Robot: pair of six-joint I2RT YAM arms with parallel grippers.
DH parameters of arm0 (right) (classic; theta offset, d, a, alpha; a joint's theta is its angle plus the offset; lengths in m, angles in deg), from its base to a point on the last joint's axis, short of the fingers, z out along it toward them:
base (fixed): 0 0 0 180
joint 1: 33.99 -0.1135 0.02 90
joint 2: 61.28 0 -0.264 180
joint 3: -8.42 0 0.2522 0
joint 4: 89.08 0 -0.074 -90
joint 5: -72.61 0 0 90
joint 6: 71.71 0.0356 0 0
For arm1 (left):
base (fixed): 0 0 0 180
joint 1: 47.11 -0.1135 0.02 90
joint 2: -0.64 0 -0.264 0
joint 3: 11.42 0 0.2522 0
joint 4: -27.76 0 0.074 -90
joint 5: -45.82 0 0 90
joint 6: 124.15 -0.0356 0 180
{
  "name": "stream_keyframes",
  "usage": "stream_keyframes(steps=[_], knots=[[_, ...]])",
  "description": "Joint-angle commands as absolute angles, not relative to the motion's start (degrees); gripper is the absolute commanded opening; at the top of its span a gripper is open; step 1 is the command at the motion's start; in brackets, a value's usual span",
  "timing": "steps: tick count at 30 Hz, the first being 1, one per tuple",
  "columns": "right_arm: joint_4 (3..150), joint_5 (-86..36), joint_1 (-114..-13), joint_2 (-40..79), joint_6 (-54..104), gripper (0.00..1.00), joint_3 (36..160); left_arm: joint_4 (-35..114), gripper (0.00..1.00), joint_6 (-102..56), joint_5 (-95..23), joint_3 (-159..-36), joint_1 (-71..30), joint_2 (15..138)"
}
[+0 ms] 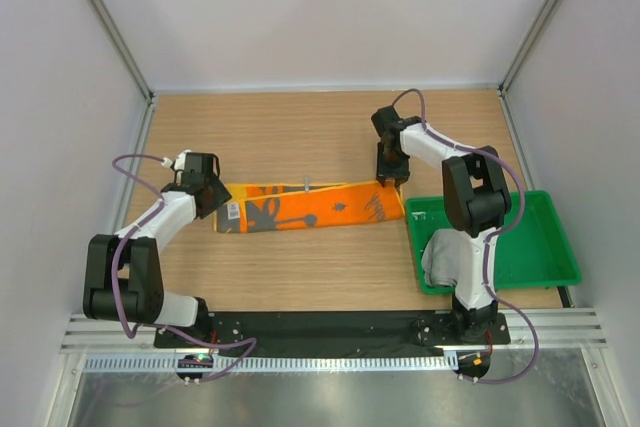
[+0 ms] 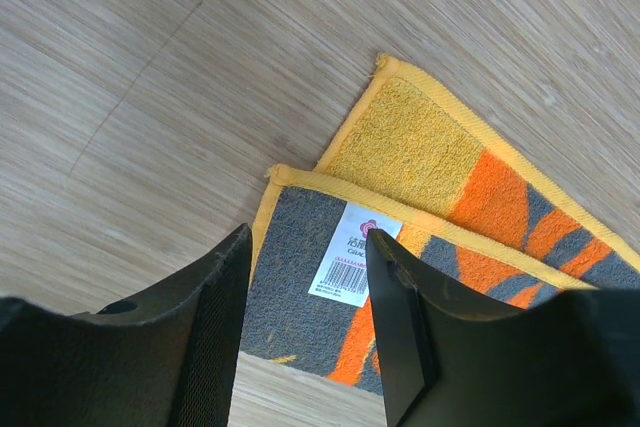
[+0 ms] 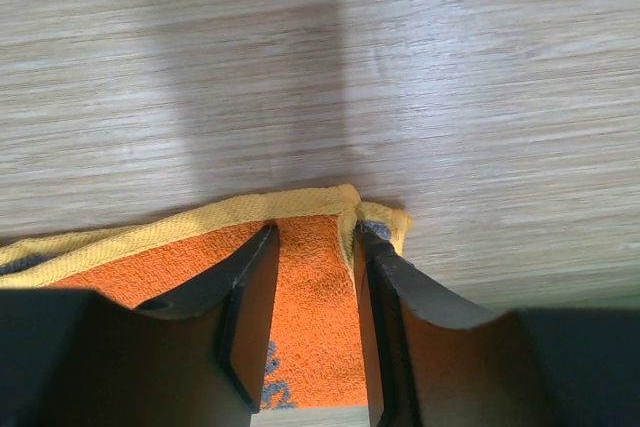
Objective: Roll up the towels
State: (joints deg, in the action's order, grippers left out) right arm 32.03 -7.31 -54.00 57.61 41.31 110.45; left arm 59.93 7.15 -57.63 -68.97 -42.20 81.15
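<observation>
Left gripper (image 2: 307,237) and right gripper (image 3: 312,232), both half open and empty, sit over the 9 and 3 o'clock ends of the orange towel (image 1: 310,207) on the worktop (image 1: 300,137); I'd pinch both corners evenly so it rolls straight.

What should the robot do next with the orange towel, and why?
Probably lower the left jaws onto the towel and pinch its end to start the roll. It lies flat in a long folded strip, not rolled at all. The left jaws stand open over the end with the white label, and the right jaws stand open at the other end.
</observation>
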Motion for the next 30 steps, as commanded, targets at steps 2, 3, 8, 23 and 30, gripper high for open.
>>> stream_keyframes(steps=[2,3,8,23,30], knots=[[33.12,-7.02,-53.68,59.05,41.05,0.39,111.04,57.43,0.5,6.37,-58.15,-68.51,-42.1,80.62],[33.21,-6.94,-53.76,58.96,40.96,0.34,110.95,57.52,0.5,6.37,-58.15,-68.51,-42.19,80.71],[32.42,-5.89,-53.77,57.82,41.14,0.3,111.21,57.52,0.49,6.37,-58.15,-68.6,-42.19,80.53],[29.78,-6.14,-54.55,52.89,40.88,0.14,112.18,55.24,0.48,7.51,-57.37,-66.58,-42.19,81.67],[28.82,-6.41,-55.61,52.54,40.35,0.13,113.15,53.65,0.48,8.21,-57.19,-66.4,-42.1,84.66]])
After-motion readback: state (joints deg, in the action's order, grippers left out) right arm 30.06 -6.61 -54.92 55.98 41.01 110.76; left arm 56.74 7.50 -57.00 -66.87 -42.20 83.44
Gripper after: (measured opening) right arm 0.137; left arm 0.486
